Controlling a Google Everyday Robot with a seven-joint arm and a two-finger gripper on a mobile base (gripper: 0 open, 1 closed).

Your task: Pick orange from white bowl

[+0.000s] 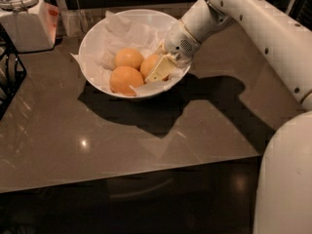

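The white bowl (95, 35), lined with crumpled white paper, stands at the back of the grey table and holds three orange fruits. The orange (148, 65) lies at the bowl's right side, partly covered by my gripper (159, 70). The gripper reaches down into the bowl from the right and sits right against this orange. Two rounder orange fruits lie to its left, one behind (128, 58) and one in front (125, 80). My white arm (243, 13) comes in from the upper right.
A white lidded jar (22, 18) stands at the back left. A dark wire rack (7, 77) is at the left edge. The table's front edge (131, 172) runs across below the bowl. My white base (285, 179) fills the lower right.
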